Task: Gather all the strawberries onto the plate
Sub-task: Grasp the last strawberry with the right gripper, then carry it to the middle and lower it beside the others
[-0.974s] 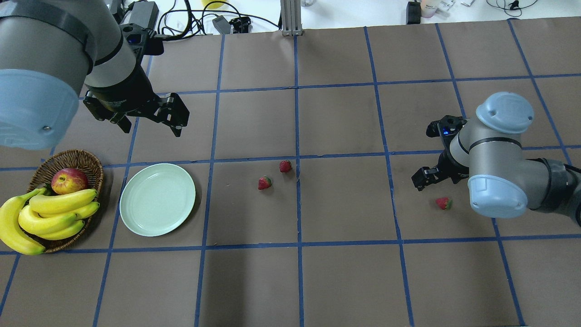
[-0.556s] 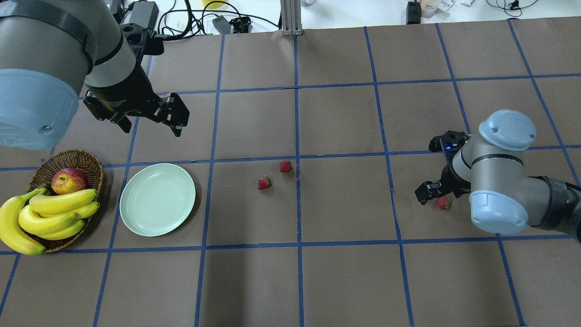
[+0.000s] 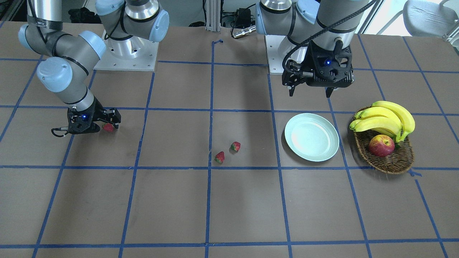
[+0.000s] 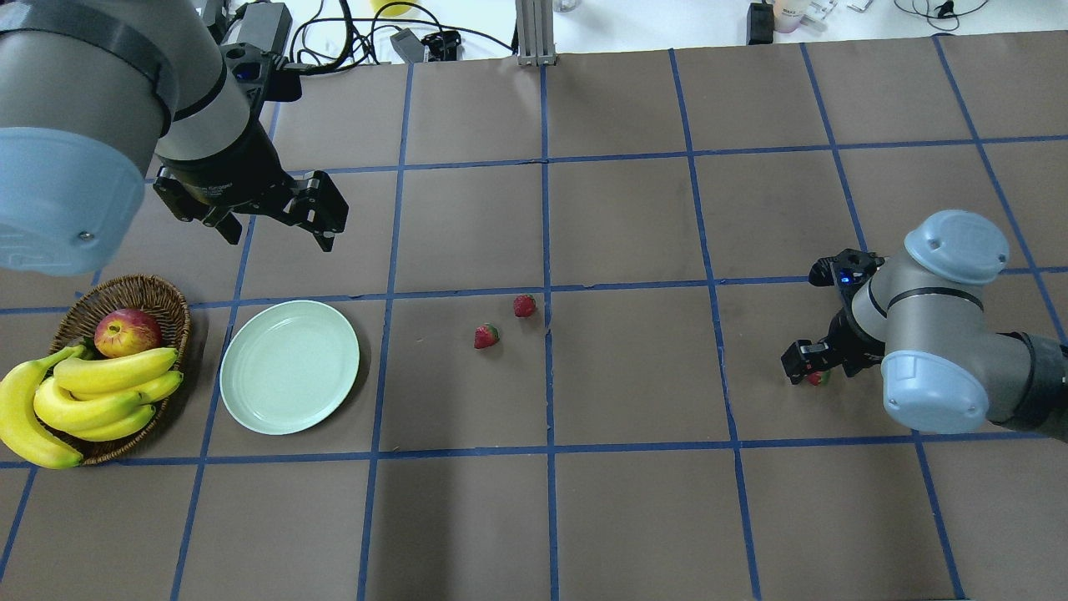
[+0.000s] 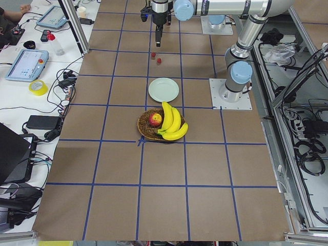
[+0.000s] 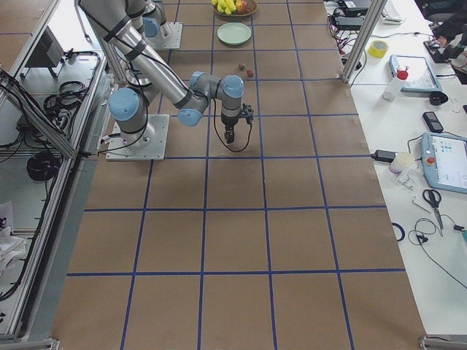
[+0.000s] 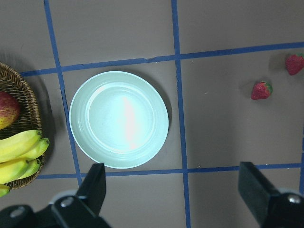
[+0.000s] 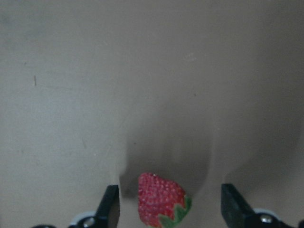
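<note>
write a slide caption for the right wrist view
Right jaws, open, straddle a small red green-capped strawberry lying on the brown paper tabletop

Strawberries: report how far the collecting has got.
Done: nothing; the plate is empty. In hand: the right gripper, open, straddles one strawberry on the table, not yet closed on it. To do: that one plus two strawberries lying mid-table; the left gripper hangs open near the plate.
</note>
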`<state>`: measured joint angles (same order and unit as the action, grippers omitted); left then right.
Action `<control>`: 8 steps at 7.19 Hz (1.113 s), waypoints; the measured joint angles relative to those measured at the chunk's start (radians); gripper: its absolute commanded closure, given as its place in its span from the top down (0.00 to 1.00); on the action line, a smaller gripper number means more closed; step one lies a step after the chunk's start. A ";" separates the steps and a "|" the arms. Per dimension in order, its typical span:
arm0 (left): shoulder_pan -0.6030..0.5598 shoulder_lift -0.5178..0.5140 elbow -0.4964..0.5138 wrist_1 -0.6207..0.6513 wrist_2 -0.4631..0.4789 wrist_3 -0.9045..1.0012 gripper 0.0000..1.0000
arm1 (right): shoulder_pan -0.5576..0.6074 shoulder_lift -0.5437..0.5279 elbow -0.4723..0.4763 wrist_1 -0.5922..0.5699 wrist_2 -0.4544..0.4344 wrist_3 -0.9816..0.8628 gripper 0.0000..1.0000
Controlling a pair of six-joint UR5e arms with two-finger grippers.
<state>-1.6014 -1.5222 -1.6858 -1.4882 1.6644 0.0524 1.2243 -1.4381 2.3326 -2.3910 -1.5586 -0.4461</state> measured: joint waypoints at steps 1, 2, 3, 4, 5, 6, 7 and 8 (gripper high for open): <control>0.000 0.000 0.000 -0.001 0.001 0.003 1.00 | -0.001 0.000 0.006 0.001 0.000 0.005 0.16; 0.000 0.000 0.000 -0.001 0.003 0.005 1.00 | -0.001 -0.001 0.008 0.002 0.000 0.008 0.16; 0.000 0.000 0.000 -0.001 0.004 0.006 1.00 | 0.001 -0.001 0.008 0.003 0.000 0.020 0.17; 0.000 -0.001 -0.001 -0.001 0.004 0.006 1.00 | 0.015 -0.001 0.004 0.002 0.004 0.061 0.18; 0.000 -0.001 -0.001 -0.001 0.006 0.006 1.00 | 0.059 -0.001 -0.010 0.002 0.006 0.140 0.18; 0.000 -0.001 -0.001 -0.001 0.008 0.007 1.00 | 0.139 0.000 -0.036 0.010 0.008 0.250 0.20; 0.000 -0.001 -0.001 -0.001 0.009 0.007 1.00 | 0.238 0.010 -0.075 0.025 0.009 0.393 0.21; 0.000 -0.001 -0.001 -0.001 0.009 0.007 1.00 | 0.341 0.032 -0.120 0.035 0.009 0.554 0.21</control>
<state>-1.6015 -1.5232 -1.6873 -1.4895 1.6737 0.0595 1.5654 -1.4057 2.2127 -2.3559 -1.5500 0.1080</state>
